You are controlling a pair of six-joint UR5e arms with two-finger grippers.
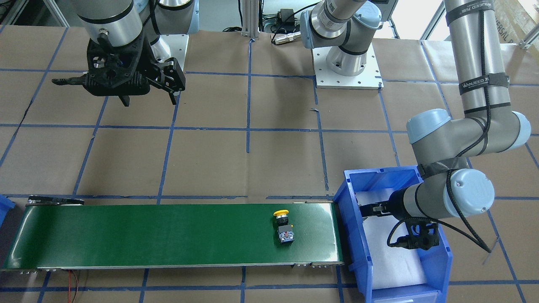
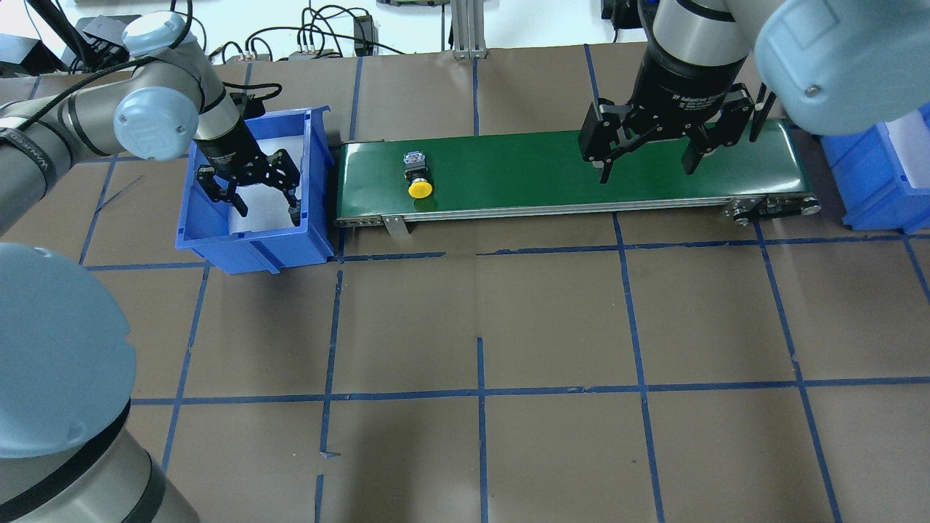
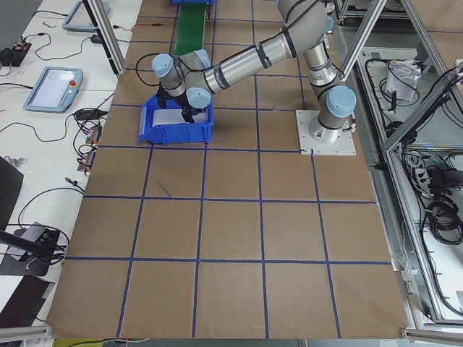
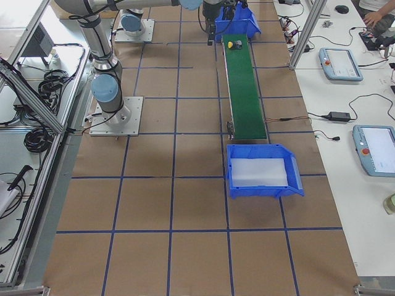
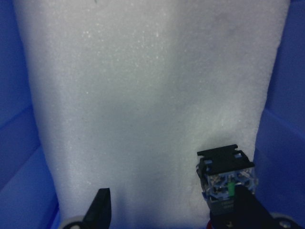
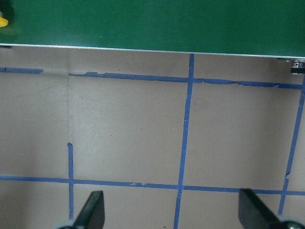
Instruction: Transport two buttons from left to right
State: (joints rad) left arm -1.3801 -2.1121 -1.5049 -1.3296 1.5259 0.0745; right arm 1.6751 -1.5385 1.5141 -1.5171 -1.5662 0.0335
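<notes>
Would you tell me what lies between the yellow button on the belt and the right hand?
Nothing but bare green belt: in the overhead view the stretch from the yellow button to the open right hand holds no other thing.

Yellow-capped button (image 1: pixel 283 225), green belt (image 1: pixel 168 235), blue bin (image 1: pixel 379 173)

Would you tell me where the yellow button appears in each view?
Front-facing: yellow button, green belt's right part.
Overhead: button, belt's left part.
Exterior left: cannot tell.
Exterior right: button, belt's far end.
Left wrist: not in it.
Right wrist: button, top-left corner.
Shared landmark: green belt.
</notes>
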